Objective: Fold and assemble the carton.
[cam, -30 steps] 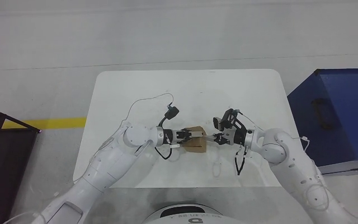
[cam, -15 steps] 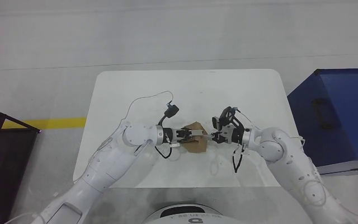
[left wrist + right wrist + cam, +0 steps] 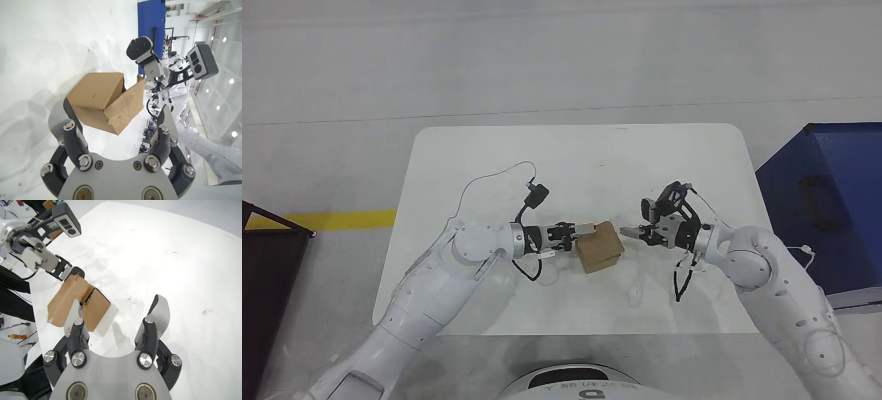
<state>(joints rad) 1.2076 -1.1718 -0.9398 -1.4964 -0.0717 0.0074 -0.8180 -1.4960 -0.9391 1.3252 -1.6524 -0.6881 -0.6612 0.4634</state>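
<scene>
We saw the white counter carrying the work, with a dark blue bin standing off its right side. The brown carton sat near the middle of the counter, closer to the robot's edge, between the two arms. It was partly formed, with one flap standing open on the side facing the right arm. The left end effector was spread wide at the carton's left corner, one finger against the cardboard and the other clear of it. The right end effector was also spread wide and holding nothing. It hovered just beside the carton's right corner, and we could not tell whether it touched.
</scene>
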